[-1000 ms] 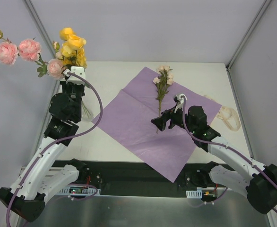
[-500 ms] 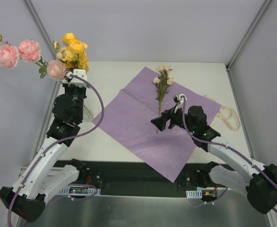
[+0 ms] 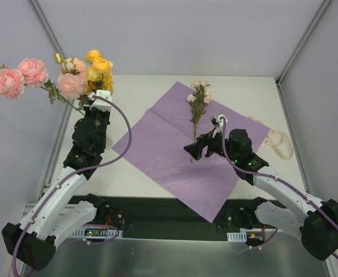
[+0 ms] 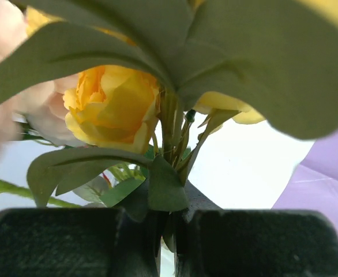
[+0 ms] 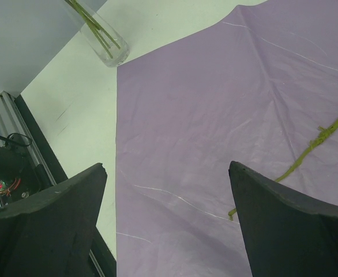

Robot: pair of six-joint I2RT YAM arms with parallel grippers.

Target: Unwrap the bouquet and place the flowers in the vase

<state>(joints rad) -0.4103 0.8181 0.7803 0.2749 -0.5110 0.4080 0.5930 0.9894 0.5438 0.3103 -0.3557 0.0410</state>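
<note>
Hazard, near side: my right gripper (image 5: 166, 167) hangs over the purple paper (image 3: 175, 156) with its jaws wide apart and nothing in them. I judge that a careless descent would snag the cream sprig (image 3: 199, 104) lying on the sheet.

Hazard, far left: my left gripper (image 4: 169, 231) is clamped tight on the stems of the roses (image 3: 71, 85). Their lower ends sit in the vase (image 5: 108, 49), just off the paper's left corner. The heavy blooms lean left and could topple that small vase on release.

Right arm reaches low and forward. Left arm stands raised, wrist above the vase.
</note>
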